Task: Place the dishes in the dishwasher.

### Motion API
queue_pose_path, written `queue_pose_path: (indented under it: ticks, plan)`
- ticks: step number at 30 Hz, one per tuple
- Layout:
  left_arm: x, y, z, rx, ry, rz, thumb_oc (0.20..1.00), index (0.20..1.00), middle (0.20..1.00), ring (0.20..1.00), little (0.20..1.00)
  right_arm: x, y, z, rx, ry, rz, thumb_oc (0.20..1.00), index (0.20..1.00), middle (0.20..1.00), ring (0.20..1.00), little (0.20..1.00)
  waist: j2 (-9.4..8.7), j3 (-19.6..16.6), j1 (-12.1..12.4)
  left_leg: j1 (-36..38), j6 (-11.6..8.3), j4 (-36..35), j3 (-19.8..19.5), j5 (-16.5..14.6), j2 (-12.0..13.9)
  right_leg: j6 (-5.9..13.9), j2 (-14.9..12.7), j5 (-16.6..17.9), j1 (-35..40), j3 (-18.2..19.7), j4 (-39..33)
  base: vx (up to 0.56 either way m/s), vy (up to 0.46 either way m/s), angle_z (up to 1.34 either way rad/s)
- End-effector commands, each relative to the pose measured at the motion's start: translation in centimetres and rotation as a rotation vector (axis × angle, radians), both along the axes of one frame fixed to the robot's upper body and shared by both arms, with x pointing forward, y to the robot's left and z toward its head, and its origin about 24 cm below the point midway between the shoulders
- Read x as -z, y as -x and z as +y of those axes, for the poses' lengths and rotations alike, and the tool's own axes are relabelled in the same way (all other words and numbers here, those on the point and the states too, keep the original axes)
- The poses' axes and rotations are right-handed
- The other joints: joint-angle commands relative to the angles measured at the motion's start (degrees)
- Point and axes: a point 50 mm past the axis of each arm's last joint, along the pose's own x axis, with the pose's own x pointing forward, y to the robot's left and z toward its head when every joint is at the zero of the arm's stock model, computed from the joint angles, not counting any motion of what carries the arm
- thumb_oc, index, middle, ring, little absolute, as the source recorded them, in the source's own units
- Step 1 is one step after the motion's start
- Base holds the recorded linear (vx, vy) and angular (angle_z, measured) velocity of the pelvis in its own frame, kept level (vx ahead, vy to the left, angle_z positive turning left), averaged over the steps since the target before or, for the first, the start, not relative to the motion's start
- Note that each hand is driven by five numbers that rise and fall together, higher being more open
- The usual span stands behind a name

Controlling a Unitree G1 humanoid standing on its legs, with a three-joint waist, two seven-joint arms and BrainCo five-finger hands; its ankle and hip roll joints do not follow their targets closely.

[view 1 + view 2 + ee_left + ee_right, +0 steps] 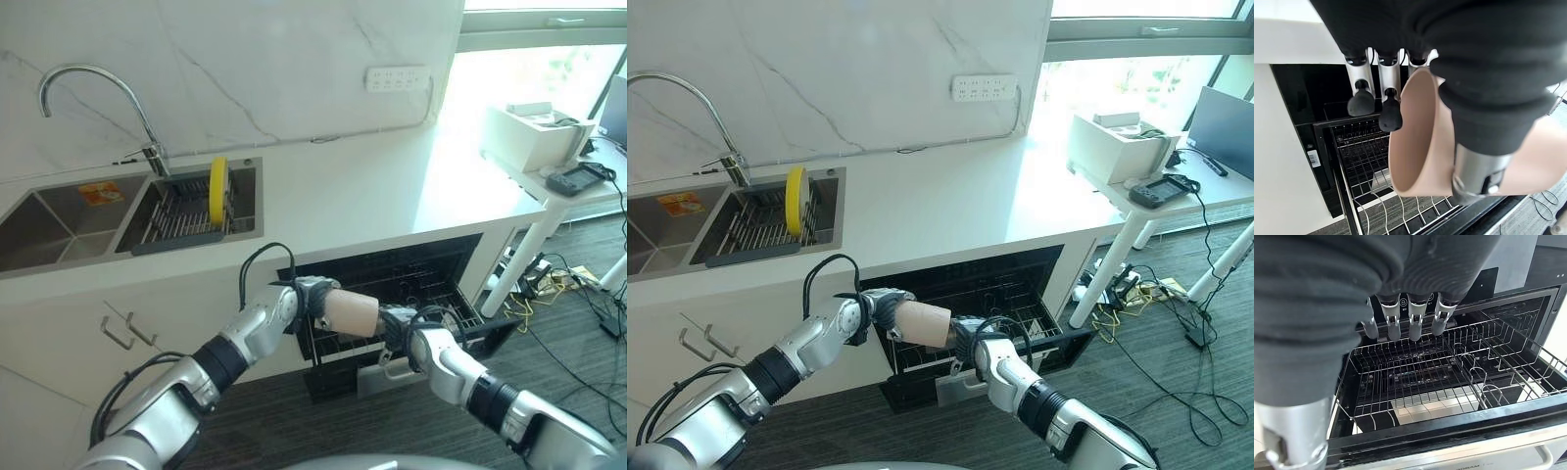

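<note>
My left hand (pixel 312 294) is shut on a beige cup (pixel 351 313), which lies sideways in front of the open dishwasher. In the left wrist view the cup (pixel 1420 147) sits between the fingers (pixel 1388 113) and the thumb. My right hand (pixel 400 328) is open just beyond the cup's far end, above the pulled-out wire rack (pixel 1415 382). Its straight fingers (pixel 1415 325) hover over the rack and hold nothing. A yellow plate (pixel 218 191) stands on edge in the drying rack inside the right sink basin.
A double sink (pixel 59 230) with a curved faucet (pixel 93 83) is set into the white counter (pixel 372 186). A side table (pixel 549 181) with a white box stands at the right, with cables (pixel 578 294) on the floor below. Cabinet handles (pixel 118 333) stick out left of the dishwasher.
</note>
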Motion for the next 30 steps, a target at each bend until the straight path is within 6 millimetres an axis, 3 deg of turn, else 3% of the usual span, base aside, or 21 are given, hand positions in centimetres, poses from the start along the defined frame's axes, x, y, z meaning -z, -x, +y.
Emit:
queue_pose_path:
  ticks: [1, 12, 20, 30]
  plan:
    - [-3.3, -2.6, -1.0, 0.052, -0.055, -0.141, 0.200, 0.200, 0.200, 0.200, 0.200, -1.8, -1.6, 0.9, -0.033, -0.028, -0.100, 1.000, 1.000, 1.000, 1.000, 1.000, -0.23, 0.49, 1.13, 2.37, 1.34, 0.21, -6.89, -6.74, -1.69, 1.05, 1.20, -0.80, -2.35, -3.19, 2.44, 0.00, 0.000, 0.00]
    - [-2.1, -2.5, 1.3, -0.045, -0.203, -0.069, 0.200, 0.200, 0.200, 0.200, 0.200, -1.6, -1.7, -0.8, 0.113, -0.031, -0.065, 1.000, 1.000, 1.000, 1.000, 1.000, 0.17, 0.97, 0.89, 2.64, 1.39, 0.26, -6.66, -6.62, -1.78, 0.85, 1.23, -0.83, -2.16, -3.23, 2.53, 0.00, 0.000, 0.00]
    - [-0.3, -2.5, 2.2, -0.090, -0.268, 0.001, 0.200, 0.200, 0.200, 0.200, 0.200, -2.1, -2.7, 0.3, 0.154, -0.072, -0.056, 1.000, 1.000, 1.000, 1.000, 1.000, 0.09, 0.38, 1.60, 2.82, 1.27, 0.33, -6.90, -6.51, -1.80, 0.57, 1.15, -0.88, -1.69, -3.60, 2.27, 0.02, 0.004, 0.00]
    - [0.5, -2.3, 0.1, -0.039, -0.190, 0.031, 0.200, 0.200, 0.200, 0.200, 0.200, -3.2, -3.6, 3.1, 0.098, -0.156, -0.080, 1.000, 1.000, 1.000, 1.000, 1.000, -0.32, -0.11, 2.20, 2.78, 1.33, 0.38, -7.43, -6.47, -1.92, 0.39, 1.10, -0.91, -1.55, -3.59, 2.26, 0.01, -0.001, 0.00]
